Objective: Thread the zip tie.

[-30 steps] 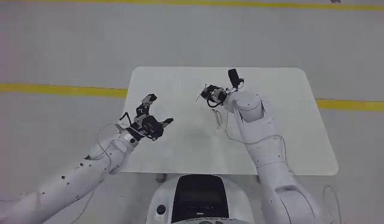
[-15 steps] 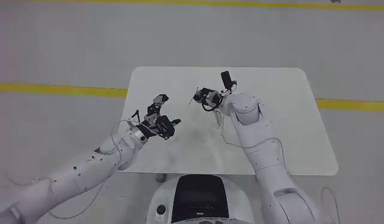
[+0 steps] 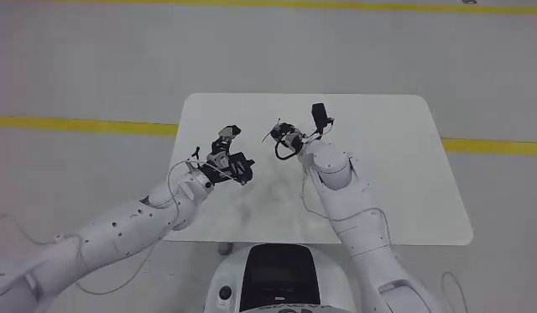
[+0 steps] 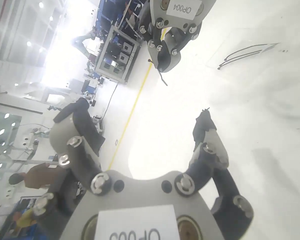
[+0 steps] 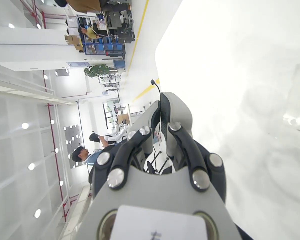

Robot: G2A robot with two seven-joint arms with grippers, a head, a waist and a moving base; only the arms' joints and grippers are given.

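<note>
Right gripper [image 4: 162, 62]: clamped on the zip tie [image 5: 161, 101], above the worktop [image 3: 394, 179], one end poking toward its partner.
Left gripper [image 4: 141, 111]: spread wide, facing it, probably to catch that end.
Spare ties [image 4: 242, 54]: lying on the worktop.

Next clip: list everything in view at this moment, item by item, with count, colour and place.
held zip tie: one, black, pinched in the right gripper, above the table.
spare zip ties: at least two, dark, lying together on the table.
table: one, white, under both grippers.
floor lines: two, yellow, on the grey floor around the table.
left gripper: one, grey and black, open, facing the right gripper.
right gripper: one, grey and black, shut on the held zip tie.
</note>
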